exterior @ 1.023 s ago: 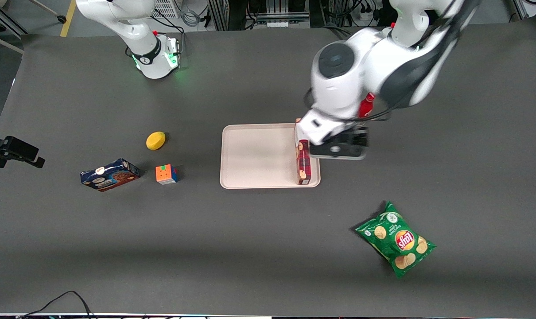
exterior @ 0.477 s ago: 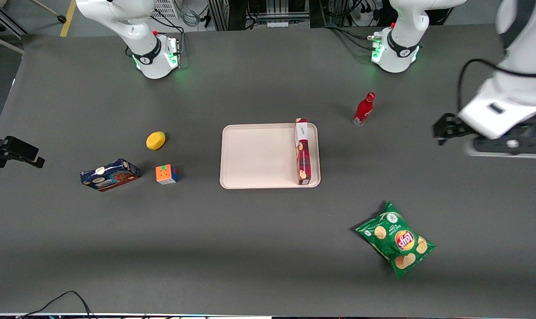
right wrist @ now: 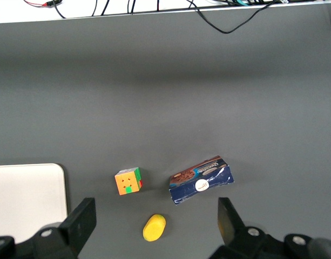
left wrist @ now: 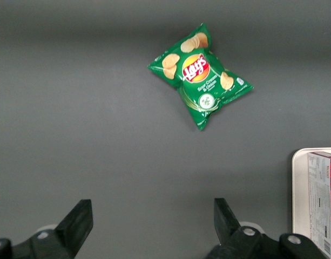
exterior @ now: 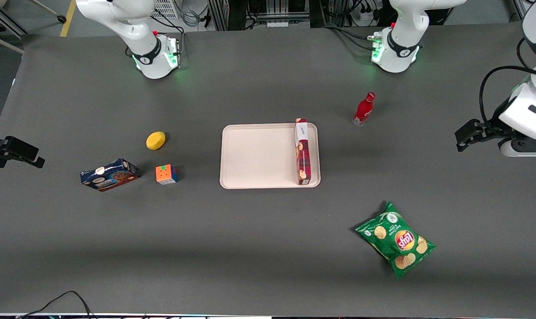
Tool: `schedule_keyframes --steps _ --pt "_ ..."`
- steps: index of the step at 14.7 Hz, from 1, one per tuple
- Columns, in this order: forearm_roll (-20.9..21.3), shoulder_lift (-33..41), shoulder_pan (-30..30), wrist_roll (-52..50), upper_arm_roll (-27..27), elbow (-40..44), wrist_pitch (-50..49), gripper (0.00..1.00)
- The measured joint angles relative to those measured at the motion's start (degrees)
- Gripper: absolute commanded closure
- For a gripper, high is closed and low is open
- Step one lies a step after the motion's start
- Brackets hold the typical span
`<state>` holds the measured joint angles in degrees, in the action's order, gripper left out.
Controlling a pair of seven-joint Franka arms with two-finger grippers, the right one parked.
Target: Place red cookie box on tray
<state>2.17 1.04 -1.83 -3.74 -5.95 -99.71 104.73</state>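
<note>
Now, in the front view, the tray [exterior: 259, 155] sits at the middle of the frame, and the red cookie box [exterior: 302, 152] lies on it along the tray's right edge, its white label end toward the top of the frame and its tartan end toward the bottom. The gripper [exterior: 465, 137] hangs at the far right edge of the frame, well apart from the tray and holding nothing. A red bottle [exterior: 364, 109] stands upright up and to the right of the tray, between it and the gripper. A green chip bag [exterior: 395, 239] lies flat at lower right. Left of the tray, in the left half of the frame, are a colour cube [exterior: 166, 174], a yellow lemon-like fruit [exterior: 155, 140] just above it, and a dark blue cookie box [exterior: 109, 174] farther left.

From the left wrist view, the gripper [left wrist: 153, 226] has its two fingers spread wide over bare dark table [left wrist: 100, 135], with nothing between them. The green chip bag [left wrist: 200, 75] lies flat on the table well clear of the fingers. An end of the tray [left wrist: 298, 189] shows with the red cookie box [left wrist: 323, 199] resting on it.

The right wrist view shows the colour cube [right wrist: 128, 181], the fruit [right wrist: 154, 227] and the dark blue cookie box [right wrist: 201, 179] near one another at lower centre, and a corner of the tray [right wrist: 27, 194] at lower left.
</note>
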Motion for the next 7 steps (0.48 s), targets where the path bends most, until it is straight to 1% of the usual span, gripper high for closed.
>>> schedule_keyframes --steps 3,7 --pt "-0.9 0.2 0.1 0.0 0.0 -2.7 3.0 0.00" --pt "-1.6 0.2 0.5 0.0 0.0 -3.1 3.2 0.00"
